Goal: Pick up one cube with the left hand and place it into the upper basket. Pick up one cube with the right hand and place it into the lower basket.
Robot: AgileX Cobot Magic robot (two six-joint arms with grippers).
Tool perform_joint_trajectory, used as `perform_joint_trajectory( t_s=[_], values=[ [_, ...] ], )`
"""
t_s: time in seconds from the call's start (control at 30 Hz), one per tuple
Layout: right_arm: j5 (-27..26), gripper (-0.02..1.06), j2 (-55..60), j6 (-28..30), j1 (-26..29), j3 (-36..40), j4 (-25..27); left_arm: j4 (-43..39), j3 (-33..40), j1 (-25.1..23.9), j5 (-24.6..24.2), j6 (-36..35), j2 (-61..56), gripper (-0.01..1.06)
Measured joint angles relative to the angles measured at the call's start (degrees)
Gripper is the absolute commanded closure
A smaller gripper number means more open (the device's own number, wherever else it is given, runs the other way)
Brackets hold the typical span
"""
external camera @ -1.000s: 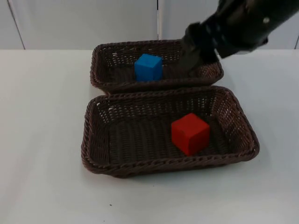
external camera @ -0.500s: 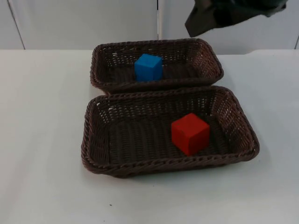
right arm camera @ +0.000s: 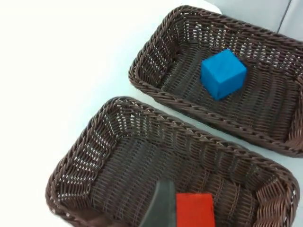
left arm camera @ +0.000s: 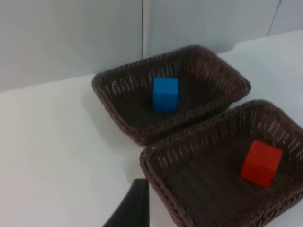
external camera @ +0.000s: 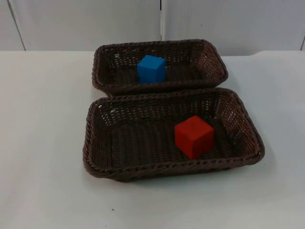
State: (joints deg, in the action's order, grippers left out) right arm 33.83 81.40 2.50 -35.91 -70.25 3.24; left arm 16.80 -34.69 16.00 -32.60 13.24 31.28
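Both cubes are sitting placed: blue cube point(external camera: 151, 68) in the upper basket point(external camera: 101, 56), red cube point(external camera: 193, 136) in the lower basket point(external camera: 90, 148). Finger spread I cannot tell. Nothing seems left to do.

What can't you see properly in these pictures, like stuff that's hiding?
- Red cube: in the right wrist view the picture's edge cuts it off and a black fingertip covers part of it.
- Lower basket: its far end runs off the edge in the left wrist view.
- Whether either gripper's fingers are open: one fingertip per wrist view.
- Blue cube: its underside, against the upper basket.
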Motion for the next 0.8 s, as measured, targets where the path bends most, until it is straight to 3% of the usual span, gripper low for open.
perform_joint_trajectory(
  t_s=[0.17, 0.4, 0.8],
  values=[
    [-1.0, 0.33, -4.0, 0.0, 0.0, 5.2, 0.0, -0.8, 0.0, 0.0, -0.1, 0.1, -4.6, 0.09],
    [-5.1, 0.33, -12.3, 0.2, 0.0, 14.0, 0.0, -1.7, 0.0, 0.0, -3.9, 0.1, -10.8, 0.09],
    [-6.8, 0.33, -27.1, 0.2, 0.0, 23.2, 0.0, -2.4, 0.0, 0.0, -14.1, 0.1, -16.9, 0.09]
  ],
)
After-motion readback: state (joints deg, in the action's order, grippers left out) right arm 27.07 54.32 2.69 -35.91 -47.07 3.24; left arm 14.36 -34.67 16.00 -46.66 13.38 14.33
